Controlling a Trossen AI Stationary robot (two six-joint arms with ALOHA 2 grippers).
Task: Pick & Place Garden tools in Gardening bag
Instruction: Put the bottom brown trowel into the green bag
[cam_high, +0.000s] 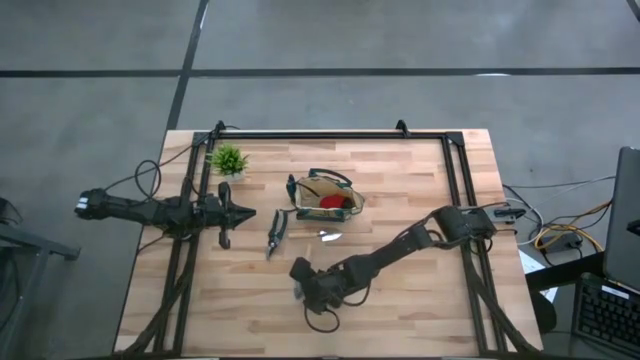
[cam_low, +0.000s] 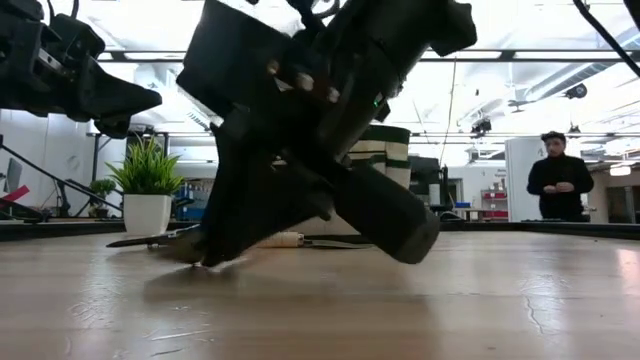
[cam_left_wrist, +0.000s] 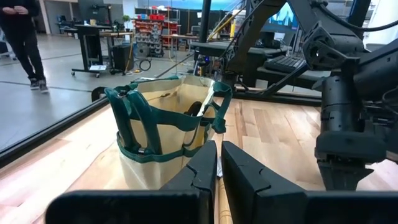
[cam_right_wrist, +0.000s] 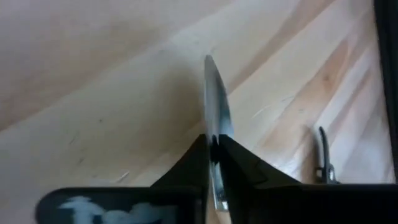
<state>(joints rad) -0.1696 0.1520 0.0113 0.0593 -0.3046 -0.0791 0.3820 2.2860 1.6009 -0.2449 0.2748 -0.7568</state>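
The tan gardening bag (cam_high: 325, 200) with green trim stands upright mid-table, a red-headed piece (cam_high: 332, 202) inside it. A pruner (cam_high: 275, 233) lies flat to its left, and a metal trowel (cam_high: 330, 236) lies just in front of it. My right gripper (cam_high: 300, 280) reaches down near the table's front, shut on a thin grey metal tool (cam_right_wrist: 211, 106). My left gripper (cam_high: 248, 212) hovers shut and level at the left, pointing at the bag (cam_left_wrist: 165, 124). My right gripper pinches the grey metal tool's thin blade (cam_right_wrist: 212, 140) between its two fingers. The blade shows edge-on, runs along the fingers and sticks out past their tips. The fingers slant down from the table's right. The tool is low over the wood; whether it is lifted clear I cannot tell.
A small potted plant (cam_high: 228, 160) stands at the far left. A black frame (cam_high: 330, 135) borders the table's far edge and sides. A person (cam_low: 560, 180) stands beyond the table. Bare wood (cam_high: 420, 300) lies at the near right.
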